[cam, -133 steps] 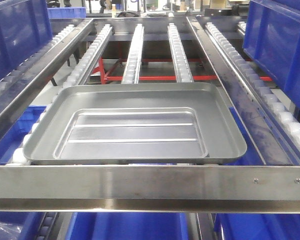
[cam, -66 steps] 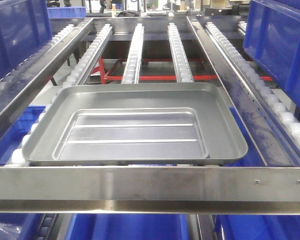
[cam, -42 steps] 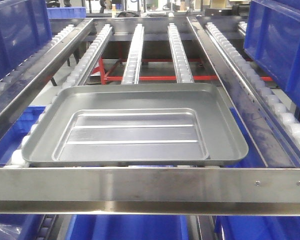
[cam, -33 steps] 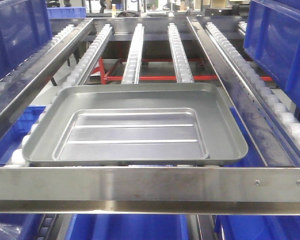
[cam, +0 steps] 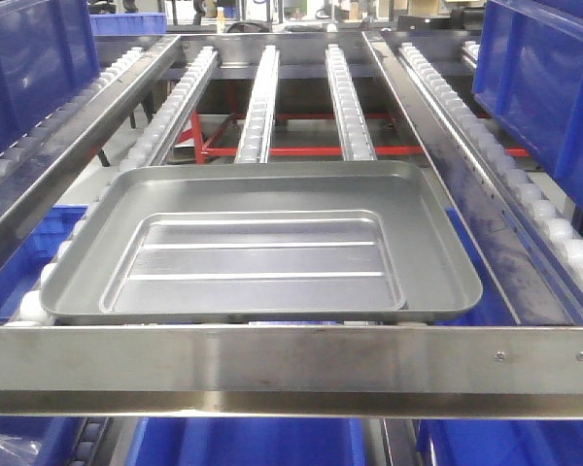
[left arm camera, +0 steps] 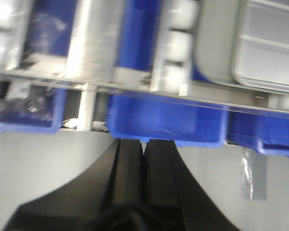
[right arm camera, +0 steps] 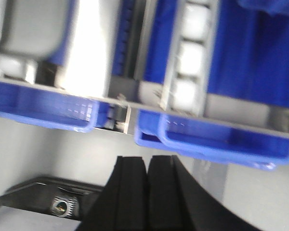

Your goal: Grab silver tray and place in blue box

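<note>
The silver tray [cam: 262, 248] lies flat on the white rollers of the rack, just behind the stainless-steel front rail [cam: 291, 364]. Its edge shows in the left wrist view [left arm camera: 265, 43] and a rounded corner in the right wrist view [right arm camera: 33, 24]. A blue box [cam: 262, 442] sits under the rail; it also shows in the left wrist view [left arm camera: 164, 118]. My left gripper [left arm camera: 144, 142] is shut and empty, low in front of the rack over the grey floor. My right gripper [right arm camera: 147, 159] is also shut and empty, in front of further blue boxes [right arm camera: 221, 137]. Neither gripper shows in the front view.
Roller tracks [cam: 262, 92] run back behind the tray, over a red frame [cam: 301, 150]. Tall blue crates stand on the left [cam: 29, 68] and right [cam: 554, 87] lanes. Steel side rails [cam: 457, 165] bound the tray's lane. A dark device [right arm camera: 58, 204] lies on the floor.
The front view has drifted very slightly, so the tray and rail sit a touch lower in the picture. The tray stays on the rollers. No gripper has come into the front view.
</note>
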`<state>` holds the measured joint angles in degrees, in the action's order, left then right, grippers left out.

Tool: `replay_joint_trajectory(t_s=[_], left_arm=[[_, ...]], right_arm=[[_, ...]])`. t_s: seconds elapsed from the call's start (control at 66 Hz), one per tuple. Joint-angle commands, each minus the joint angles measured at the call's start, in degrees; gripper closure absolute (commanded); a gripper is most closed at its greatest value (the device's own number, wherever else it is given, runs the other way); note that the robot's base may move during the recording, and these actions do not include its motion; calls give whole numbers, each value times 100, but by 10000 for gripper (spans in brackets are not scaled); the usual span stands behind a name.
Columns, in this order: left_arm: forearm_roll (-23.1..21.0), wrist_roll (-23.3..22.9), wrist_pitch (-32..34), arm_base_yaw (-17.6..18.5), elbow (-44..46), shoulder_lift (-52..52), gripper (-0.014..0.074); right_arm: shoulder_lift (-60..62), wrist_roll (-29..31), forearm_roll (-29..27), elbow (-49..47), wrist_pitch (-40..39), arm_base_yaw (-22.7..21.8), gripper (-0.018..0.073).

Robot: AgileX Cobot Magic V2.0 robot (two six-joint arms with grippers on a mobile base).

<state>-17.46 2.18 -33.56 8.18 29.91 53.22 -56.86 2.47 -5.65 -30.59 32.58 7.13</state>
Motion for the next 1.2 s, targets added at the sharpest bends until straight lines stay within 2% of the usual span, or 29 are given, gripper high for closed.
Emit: replay_joint_trajectory(t_s=[0.0, 0.076, 0.121, 0.197, 0.318, 0.379, 0.47, 0.546, 0.834, 1.0, 1.182], left_arm=[[-191, 60, 414, 446, 365, 122, 691], [-112, -61, 556, 829, 560, 444, 691], [95, -351, 568, 1050, 758, 706, 691], [830, -1159, 568, 1461, 1126, 1233, 691], [2651, -2923, 415, 2051, 1791, 2102, 691], [3030, -3381, 218, 2291, 2182, 2521, 691], [2997, -3574, -67, 2451, 2758, 3064, 691], [2880, -3574, -216, 2521, 3236, 3484, 691], [2736, -3601, -635, 2526, 4245, 4418, 691], [2713, -3601, -633, 2526, 4236, 4471, 691], [2723, -3601, -759, 2526, 4236, 4471, 691]], right_arm=[[-260, -334, -16, -433, -503, 280, 500], [-679, -653, 84, -659, -589, 547, 500], [-948, -899, 204, -817, -603, 674, 500], [-1389, -1479, 630, -1150, -603, 860, 500], [-1972, -2732, 1649, -1694, -564, 1244, 500], [-2185, -3356, 2328, -1980, -397, 1459, 500], [-2527, -4477, 3139, -2427, 103, 1742, 500], [-2812, -4997, 3350, -2836, 555, 1977, 500], [-3763, -4785, 2797, -3624, 505, 2452, 500], [-4187, -4777, 2677, -3800, 354, 2477, 500], [-4288, -4345, 2554, -3963, 340, 2477, 500]])
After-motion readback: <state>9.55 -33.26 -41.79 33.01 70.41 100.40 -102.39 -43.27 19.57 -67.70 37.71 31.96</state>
